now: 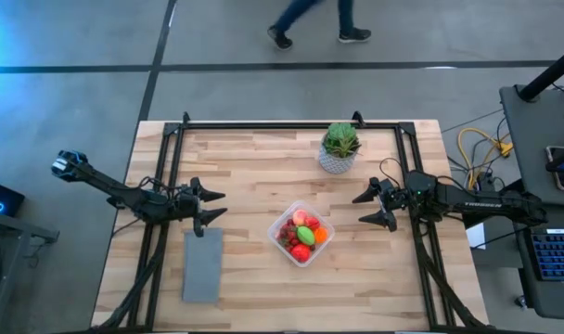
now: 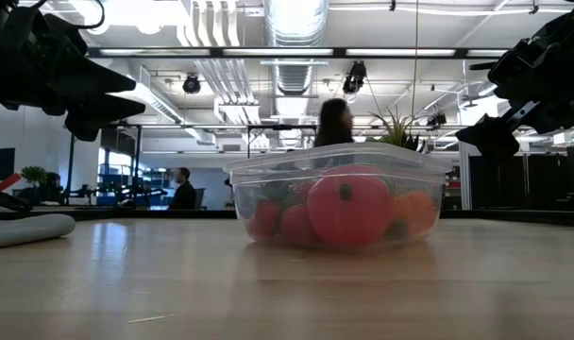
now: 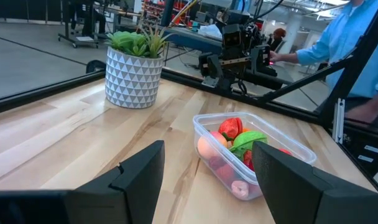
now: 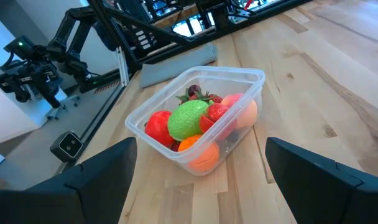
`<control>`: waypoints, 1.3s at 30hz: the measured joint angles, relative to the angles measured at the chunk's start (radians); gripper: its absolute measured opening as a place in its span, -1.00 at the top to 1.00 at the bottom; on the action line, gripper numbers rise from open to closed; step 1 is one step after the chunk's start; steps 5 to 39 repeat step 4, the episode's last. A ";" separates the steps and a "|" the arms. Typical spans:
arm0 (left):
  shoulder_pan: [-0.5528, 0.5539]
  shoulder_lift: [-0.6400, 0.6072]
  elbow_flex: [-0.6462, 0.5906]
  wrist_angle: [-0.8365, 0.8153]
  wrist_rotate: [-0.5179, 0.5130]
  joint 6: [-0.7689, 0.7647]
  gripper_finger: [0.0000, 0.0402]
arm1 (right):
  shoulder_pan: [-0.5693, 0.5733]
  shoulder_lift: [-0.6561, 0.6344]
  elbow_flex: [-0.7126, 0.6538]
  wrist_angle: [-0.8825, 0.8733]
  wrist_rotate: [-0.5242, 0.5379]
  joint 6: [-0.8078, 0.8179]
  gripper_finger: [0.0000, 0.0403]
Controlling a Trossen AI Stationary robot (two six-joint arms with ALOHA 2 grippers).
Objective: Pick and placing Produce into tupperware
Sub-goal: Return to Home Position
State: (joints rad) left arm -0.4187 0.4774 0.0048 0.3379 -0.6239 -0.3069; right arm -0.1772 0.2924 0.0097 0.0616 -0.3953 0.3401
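**Both pincers apart, produce in tupperware**

High view: clear rounded-square plastic tupperware (image 1: pixel 274 225) sits on the light wooden tabletop (image 1: pixel 254 167), with the small toy produce (image 1: pixel 302 237) inside. At its 9 o'clock is the left pincer (image 1: pixel 220 205), at 2 o'clock the right pincer (image 1: pixel 358 210), both well apart from it. Spiky green plant in white pot (image 1: pixel 339 148) at 1 o'clock, flat grey rectangle (image 1: pixel 203 264) at 8 o'clock.
Low view: both pincers hang above the tabletop.
Wrist views: each pincer's fingers are spread. A bright green piece (image 4: pixel 188 118) lies on top of the red ones.

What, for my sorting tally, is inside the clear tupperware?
The tupperware holds piled produce: a bright green piece on top, red berries, an orange piece and a pink one. Pieces underneath are covered, so no full count.
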 joint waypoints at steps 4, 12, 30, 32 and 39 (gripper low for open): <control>0.000 0.000 0.000 0.000 0.000 0.000 -0.13 | 0.000 0.000 0.000 0.000 0.000 0.000 -0.73; 0.000 0.000 0.000 0.000 0.000 0.000 -0.13 | 0.000 0.000 0.000 0.000 0.000 0.000 -0.73; 0.000 0.000 0.000 0.000 0.000 0.000 -0.13 | 0.000 0.000 0.000 0.000 0.000 0.000 -0.73; 0.000 0.000 0.000 0.000 0.000 0.000 -0.13 | 0.000 0.000 0.000 0.000 0.000 0.000 -0.73; 0.000 0.000 0.000 0.000 0.000 0.000 -0.13 | 0.000 0.000 0.000 0.000 0.000 0.000 -0.73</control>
